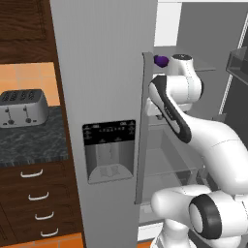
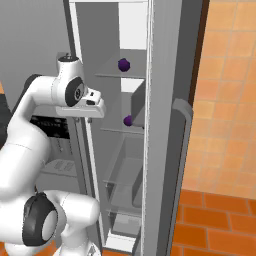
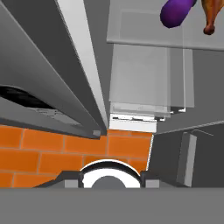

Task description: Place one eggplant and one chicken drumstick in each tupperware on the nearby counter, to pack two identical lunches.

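The arm reaches into the open fridge (image 2: 150, 125), its gripper (image 2: 94, 107) just short of the middle shelf; I can't tell whether the jaws are apart or closed, and nothing shows between them. Further in on that shelf lies an eggplant (image 2: 128, 120), a chicken drumstick (image 3: 210, 15) beside it; a second eggplant (image 2: 123, 64) sits a shelf above. The fridge opening is narrow, so an elbow swing could clip the door edge or knock food backward.

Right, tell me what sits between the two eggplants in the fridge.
In the right base view, the upper eggplant and lower eggplant lie on separate glass shelves; between them are the upper shelf's pane and bare fridge interior.
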Motion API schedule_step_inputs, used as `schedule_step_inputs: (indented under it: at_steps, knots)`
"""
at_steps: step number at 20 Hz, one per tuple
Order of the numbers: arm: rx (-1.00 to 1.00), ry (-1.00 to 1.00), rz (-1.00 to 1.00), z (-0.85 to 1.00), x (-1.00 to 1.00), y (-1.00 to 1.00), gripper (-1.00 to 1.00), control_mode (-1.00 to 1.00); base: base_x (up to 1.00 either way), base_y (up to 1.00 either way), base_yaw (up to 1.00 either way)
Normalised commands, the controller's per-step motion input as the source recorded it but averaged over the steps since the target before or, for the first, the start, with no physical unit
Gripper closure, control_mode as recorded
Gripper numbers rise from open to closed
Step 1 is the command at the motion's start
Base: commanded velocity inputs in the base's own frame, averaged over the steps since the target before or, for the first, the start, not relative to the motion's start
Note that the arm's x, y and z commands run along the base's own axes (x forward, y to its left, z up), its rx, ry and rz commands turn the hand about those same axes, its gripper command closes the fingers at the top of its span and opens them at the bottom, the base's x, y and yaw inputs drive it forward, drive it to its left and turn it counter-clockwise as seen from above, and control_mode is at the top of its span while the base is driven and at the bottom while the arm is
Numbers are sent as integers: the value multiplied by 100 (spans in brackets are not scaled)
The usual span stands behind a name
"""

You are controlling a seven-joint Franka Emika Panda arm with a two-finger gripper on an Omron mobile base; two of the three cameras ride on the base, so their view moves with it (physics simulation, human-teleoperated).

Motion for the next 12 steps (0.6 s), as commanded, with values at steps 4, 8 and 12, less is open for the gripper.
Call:
schedule_step_inputs:
  at_steps: [4,8,12]
  knots:
    - [0,-4,0,0,0,-15,-100,-100,0,0,0]
    - [6,-24,0,25,0,-47,-100,-100,0,0,0]
    - [3,-28,0,46,0,-47,-100,-100,0,0,0]
